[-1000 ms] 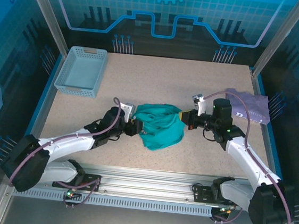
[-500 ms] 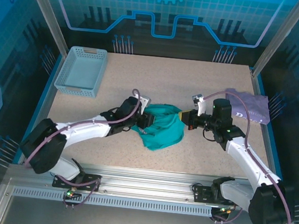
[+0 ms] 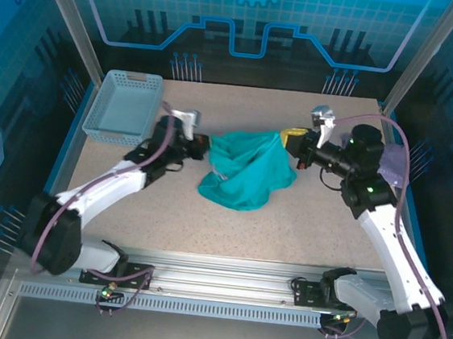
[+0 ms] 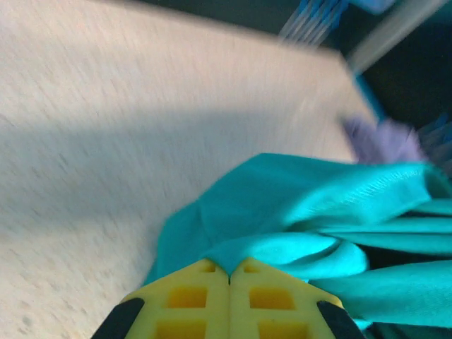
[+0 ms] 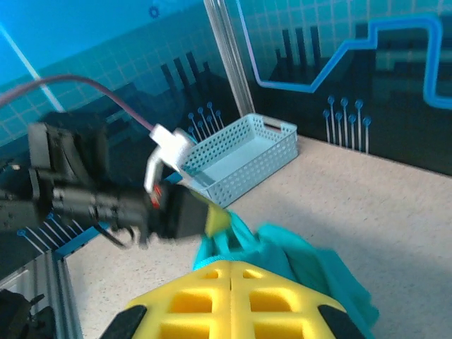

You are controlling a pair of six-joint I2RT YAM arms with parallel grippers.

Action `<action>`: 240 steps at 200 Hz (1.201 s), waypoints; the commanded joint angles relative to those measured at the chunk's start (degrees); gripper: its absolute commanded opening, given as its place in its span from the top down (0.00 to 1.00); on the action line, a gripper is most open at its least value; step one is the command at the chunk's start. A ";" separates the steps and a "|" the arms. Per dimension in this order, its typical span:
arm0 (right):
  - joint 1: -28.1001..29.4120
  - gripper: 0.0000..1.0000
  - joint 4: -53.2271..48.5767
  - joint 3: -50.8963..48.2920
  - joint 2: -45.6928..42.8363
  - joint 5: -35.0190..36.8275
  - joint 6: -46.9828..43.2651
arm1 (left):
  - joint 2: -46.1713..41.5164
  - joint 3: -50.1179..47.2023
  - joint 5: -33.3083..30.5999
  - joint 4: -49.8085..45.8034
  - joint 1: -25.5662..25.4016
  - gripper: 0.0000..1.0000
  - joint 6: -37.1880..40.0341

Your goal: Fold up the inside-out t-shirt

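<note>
Over the middle of the tabletop (image 3: pixel 301 226), the teal t-shirt (image 3: pixel 246 176) is hanging between the two grippers, lifted off the surface. The left tool (image 3: pixel 202 146) is pinching the shirt's left edge, its yellow fingers (image 4: pixel 187 296) pressed together over the cloth. The right tool (image 3: pixel 291 136) is clamping the upper right corner likewise. Farther back, a blue basket (image 3: pixel 123 108) is sitting at the left and a lavender garment (image 3: pixel 393 163) is lying at the right.

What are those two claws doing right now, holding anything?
Left gripper: closed, pinching the green t-shirt.
Right gripper: closed on the same shirt's other side.
</note>
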 commanded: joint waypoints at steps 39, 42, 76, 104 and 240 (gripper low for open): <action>-1.19 1.00 0.04 -11.16 1.16 2.45 -2.82 | -9.93 -7.98 9.31 6.10 5.02 1.00 -9.15; -0.80 1.00 -0.12 -11.64 1.27 3.15 -3.16 | -10.10 -8.35 9.31 6.32 4.98 1.00 -9.04; 7.14 1.00 -5.07 -16.88 2.50 16.06 -8.34 | -12.29 -10.88 12.36 11.54 5.37 1.00 -9.63; 12.12 1.00 -7.47 -20.64 3.72 27.48 -7.31 | -12.69 -11.18 16.41 17.11 5.84 1.00 -11.13; 26.40 0.42 -3.27 0.49 23.16 26.64 -16.47 | -11.93 -11.90 25.04 22.05 6.69 1.00 -12.61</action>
